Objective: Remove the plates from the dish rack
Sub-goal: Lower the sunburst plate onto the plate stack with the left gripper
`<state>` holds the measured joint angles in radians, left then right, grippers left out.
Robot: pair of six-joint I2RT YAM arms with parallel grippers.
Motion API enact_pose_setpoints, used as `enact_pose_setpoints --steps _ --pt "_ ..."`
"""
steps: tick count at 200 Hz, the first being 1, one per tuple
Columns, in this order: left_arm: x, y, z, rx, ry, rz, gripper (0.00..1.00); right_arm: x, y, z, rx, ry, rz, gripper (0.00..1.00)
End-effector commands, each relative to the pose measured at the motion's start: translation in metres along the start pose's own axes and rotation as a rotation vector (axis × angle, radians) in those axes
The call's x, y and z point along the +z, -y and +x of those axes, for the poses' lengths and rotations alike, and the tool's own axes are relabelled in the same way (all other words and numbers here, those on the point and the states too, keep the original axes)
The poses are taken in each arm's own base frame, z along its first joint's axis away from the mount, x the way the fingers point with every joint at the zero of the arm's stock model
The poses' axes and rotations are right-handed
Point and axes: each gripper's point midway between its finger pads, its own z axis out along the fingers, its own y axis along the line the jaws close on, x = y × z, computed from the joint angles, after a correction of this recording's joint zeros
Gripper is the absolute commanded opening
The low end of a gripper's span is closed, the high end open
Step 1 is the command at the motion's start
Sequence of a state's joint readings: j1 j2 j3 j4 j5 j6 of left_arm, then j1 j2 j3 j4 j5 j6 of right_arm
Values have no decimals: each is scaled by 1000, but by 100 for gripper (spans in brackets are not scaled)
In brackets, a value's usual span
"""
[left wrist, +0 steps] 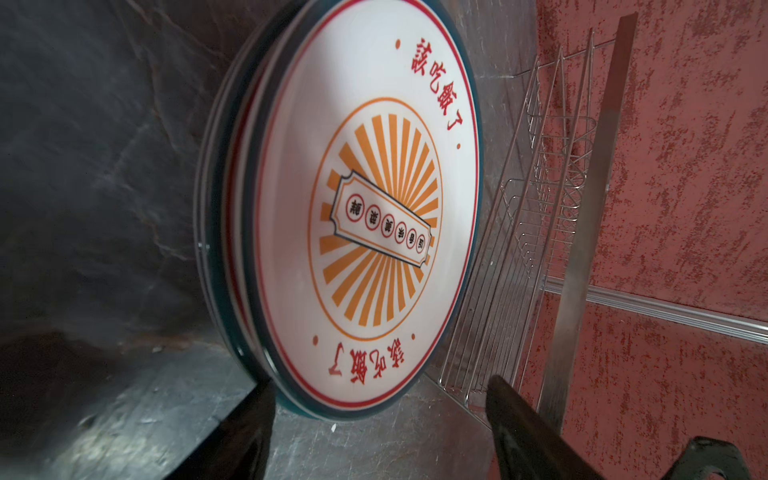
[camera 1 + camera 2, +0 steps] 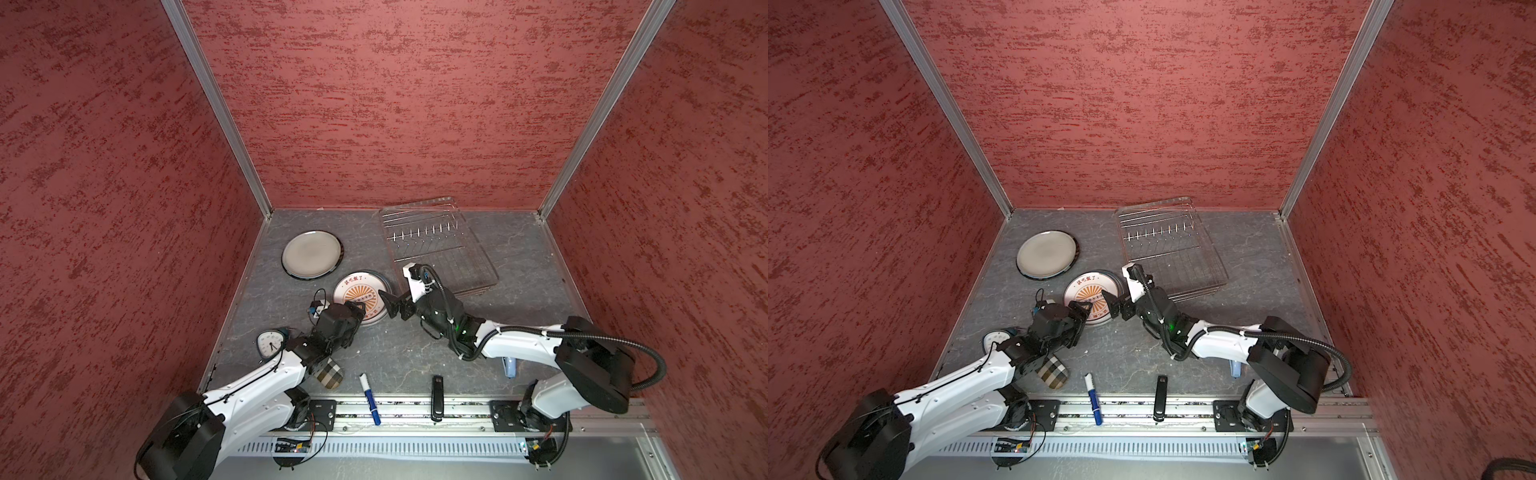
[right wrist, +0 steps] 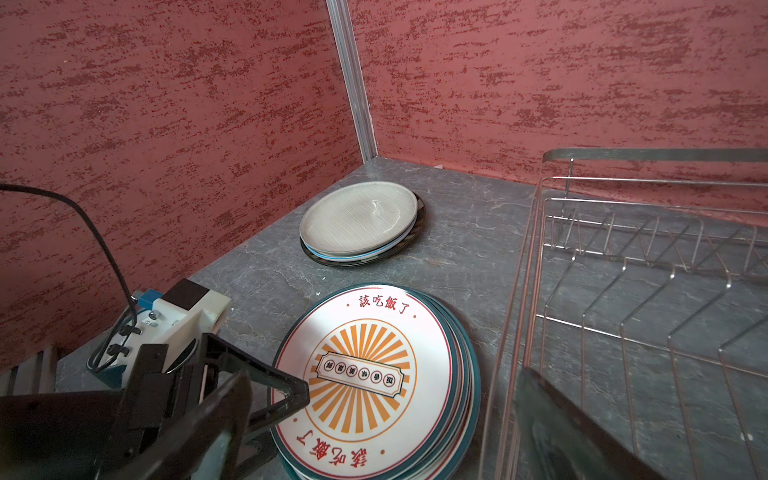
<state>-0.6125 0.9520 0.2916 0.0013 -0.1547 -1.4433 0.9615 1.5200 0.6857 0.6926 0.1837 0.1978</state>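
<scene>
Plates (image 2: pixel 353 291) lie flat in two stacks on the grey, marble-veined bench (image 2: pixel 519 266), both outside the dish rack (image 2: pixel 440 257), which stands just beside the nearer stack. That rack is thin silver wire: a rectangular grid base, low sides and a row of upright prongs (image 2: pixel 424 232). The nearer stack is round glossy ceramic, slightly staggered, with teal rims; its top sunburst plate (image 3: pixel 365 374) is white with a red ring, red characters and orange rays round a ticket-shaped label. Farther back on the left, a glossy grey plate (image 3: pixel 357 216) with fine ribs sits on a blue-edged one and a dark glossy-rimmed one. The left hand (image 2: pixel 358 311) hovers at the near edge of the sunburst plate with its black fingers (image 1: pixel 523 424) spread wide, gripping nothing; whether they touch the rim I cannot tell. The right hand (image 2: pixel 392 304) is at the stack's right edge, next to the rack, its jaws fully apart and empty. Near the front lie a teal clock (image 2: pixel 270 343) with a rounded white face, a checked fabric pouch (image 2: pixel 329 375), a blue-and-white marker (image 2: pixel 370 398) and a slim black stapler-like thing (image 2: pixel 437 398). Rough red-flecked walls (image 2: pixel 395 104) enclose the bench.
</scene>
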Motion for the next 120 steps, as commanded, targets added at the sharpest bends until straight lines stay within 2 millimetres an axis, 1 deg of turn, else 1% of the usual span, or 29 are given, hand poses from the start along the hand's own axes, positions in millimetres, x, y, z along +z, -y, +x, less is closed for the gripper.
enact_pose_setpoints --steps 1,49,120 --pt "0 8 0 -9 -9 25 80 -5 -3 -12 4 49 -5 99" --pt "-1 8 -2 -7 -4 24 80 -4 -3 -13 1 49 -3 99" --pt "-9 11 -6 -3 12 44 81 -6 -4 -17 0 58 -5 99"
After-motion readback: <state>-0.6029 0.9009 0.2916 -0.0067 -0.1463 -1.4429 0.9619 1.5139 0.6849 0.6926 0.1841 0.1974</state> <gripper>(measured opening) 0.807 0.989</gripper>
